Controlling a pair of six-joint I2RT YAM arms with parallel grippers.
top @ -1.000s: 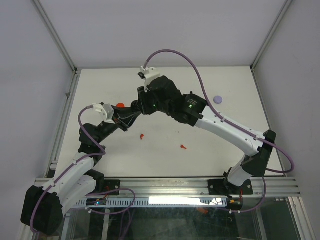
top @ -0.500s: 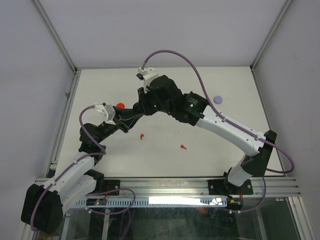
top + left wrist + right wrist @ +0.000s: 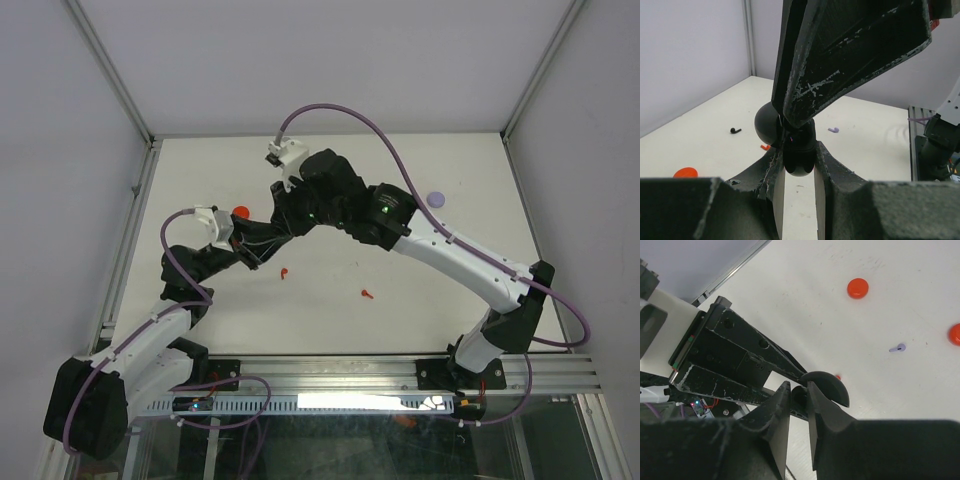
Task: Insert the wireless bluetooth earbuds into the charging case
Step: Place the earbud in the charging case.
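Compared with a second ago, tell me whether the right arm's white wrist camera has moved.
Yes. In the top view the white wrist camera has shifted slightly left, toward the red disc.

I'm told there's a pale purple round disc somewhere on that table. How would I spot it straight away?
Looking down on the white table, go to its right half, just beyond the right arm. The pale lavender disc lies flat there, on its own. The other disc in that view is red, and the red earbuds are tiny and comma-shaped.
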